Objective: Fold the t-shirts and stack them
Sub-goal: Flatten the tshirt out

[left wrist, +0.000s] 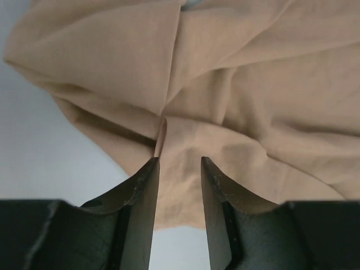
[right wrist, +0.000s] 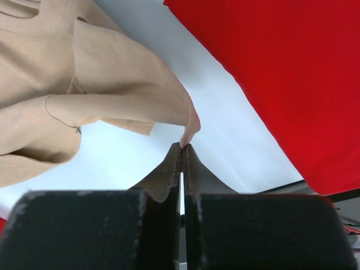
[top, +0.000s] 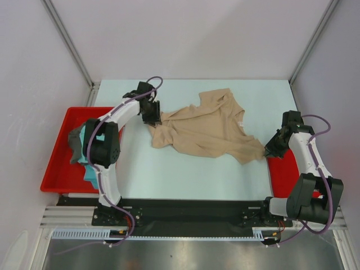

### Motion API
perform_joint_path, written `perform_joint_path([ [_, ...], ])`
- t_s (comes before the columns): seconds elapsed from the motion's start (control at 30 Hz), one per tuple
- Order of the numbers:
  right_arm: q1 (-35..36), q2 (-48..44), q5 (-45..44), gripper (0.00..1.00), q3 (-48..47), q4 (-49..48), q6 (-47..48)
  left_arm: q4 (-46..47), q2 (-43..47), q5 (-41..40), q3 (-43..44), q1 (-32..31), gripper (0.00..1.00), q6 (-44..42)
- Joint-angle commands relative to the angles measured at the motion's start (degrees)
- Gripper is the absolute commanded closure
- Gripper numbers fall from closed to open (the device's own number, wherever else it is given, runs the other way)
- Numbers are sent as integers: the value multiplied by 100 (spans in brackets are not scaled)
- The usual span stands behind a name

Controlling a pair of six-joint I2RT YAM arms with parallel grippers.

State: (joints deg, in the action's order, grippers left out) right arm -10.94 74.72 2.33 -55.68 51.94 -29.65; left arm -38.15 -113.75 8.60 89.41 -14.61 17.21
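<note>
Tan-beige t-shirt [top: 208, 126] was found crumpled across the middle of the table [top: 185, 174] — its left edge was seen beneath the partly parted jaws of the left gripper [left wrist: 180, 160], its right corner was pinched in the closed right gripper [right wrist: 181, 145].

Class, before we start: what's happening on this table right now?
Two robot arms are working on a large crumpled tan-beige cloth t-shirt on the table. The right gripper is shut on a corner at the shirt's right end. The left gripper, jaws open, sits at its left edge. A teal t-shirt and a dark grey t-shirt lie in the red plastic tray.
</note>
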Motion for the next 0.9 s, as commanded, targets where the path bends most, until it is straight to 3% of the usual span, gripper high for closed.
perform_joint_path([
  [0.0,4,25,189,100,-110,-79,170,80,-208,-684,516,-68,59,-236],
  [0.27,-5,113,242,100,-232,-70,284,-8,-665,-842,920,-121,58,-218],
  [0.87,-5,175,400,100,-215,-167,240,53,-797,-614,622,-279,60,-192],
])
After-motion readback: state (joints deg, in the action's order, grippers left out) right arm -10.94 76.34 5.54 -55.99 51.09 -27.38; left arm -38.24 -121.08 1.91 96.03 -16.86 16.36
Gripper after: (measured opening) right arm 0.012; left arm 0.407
